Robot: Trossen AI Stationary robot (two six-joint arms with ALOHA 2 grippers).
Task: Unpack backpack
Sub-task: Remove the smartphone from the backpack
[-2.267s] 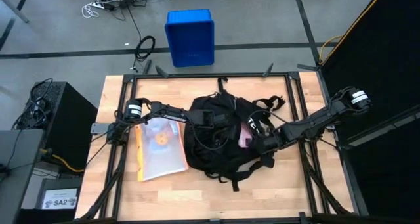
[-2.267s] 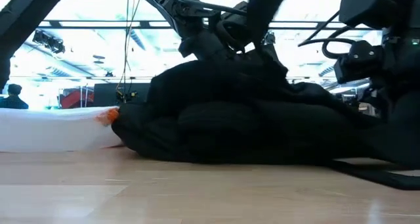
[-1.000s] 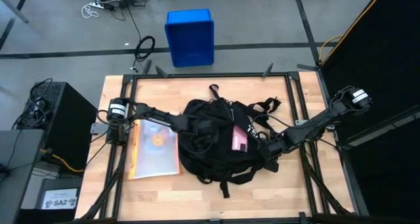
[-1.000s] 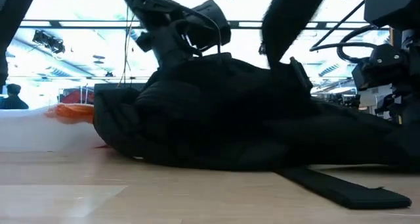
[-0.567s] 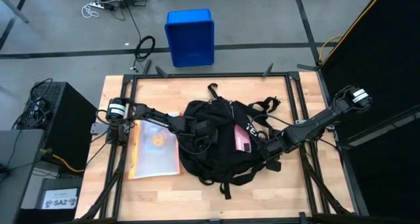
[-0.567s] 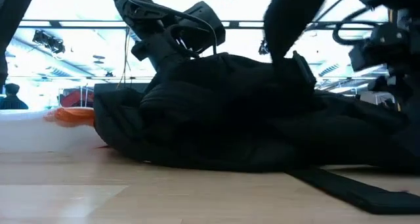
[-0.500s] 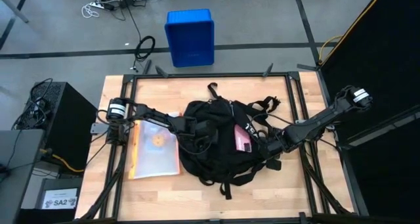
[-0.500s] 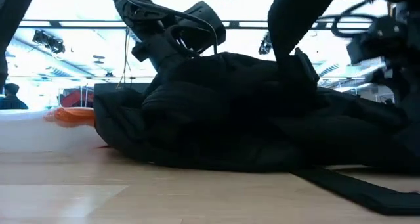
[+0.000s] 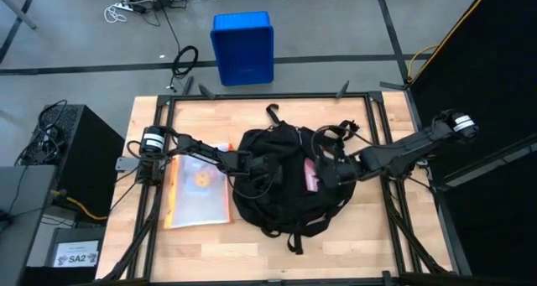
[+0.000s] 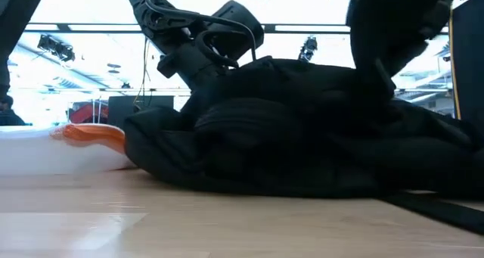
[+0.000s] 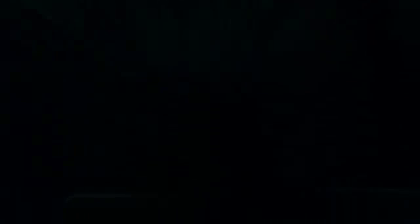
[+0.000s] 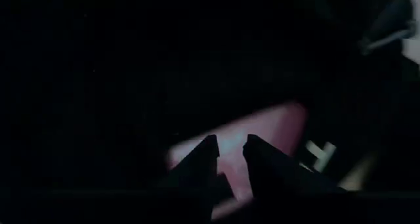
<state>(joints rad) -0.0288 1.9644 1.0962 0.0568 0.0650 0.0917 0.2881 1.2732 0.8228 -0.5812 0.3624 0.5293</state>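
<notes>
The black backpack lies flat in the middle of the table, its straps trailing toward the near edge. A pink thing shows in its open right part. My left gripper reaches in from the left onto the backpack's left top; its fingertips are buried in black fabric, and its wrist view is all dark. My right gripper hangs above the opening, just right of the pink thing. Its fingertips stand a narrow gap apart, with pink showing through the gap. My left gripper slants down from the table's left into the fabric on the backpack's left top. The fabric hides the fingertips, so I cannot tell whether they pinch it or only press on it. The backpack rests on the table.
A clear plastic folder with something orange inside lies left of the backpack, under my left arm. A blue crate stands on the floor beyond the far edge. Loose straps lie near the front. Bare wood lies at the near edge.
My right gripper has risen and gone toward the far edge and a little left, from the backpack's right side to above its opening. The backpack's fabric has shifted, and less of the pink thing shows. In the low view the backpack's left end has slid slightly right.
</notes>
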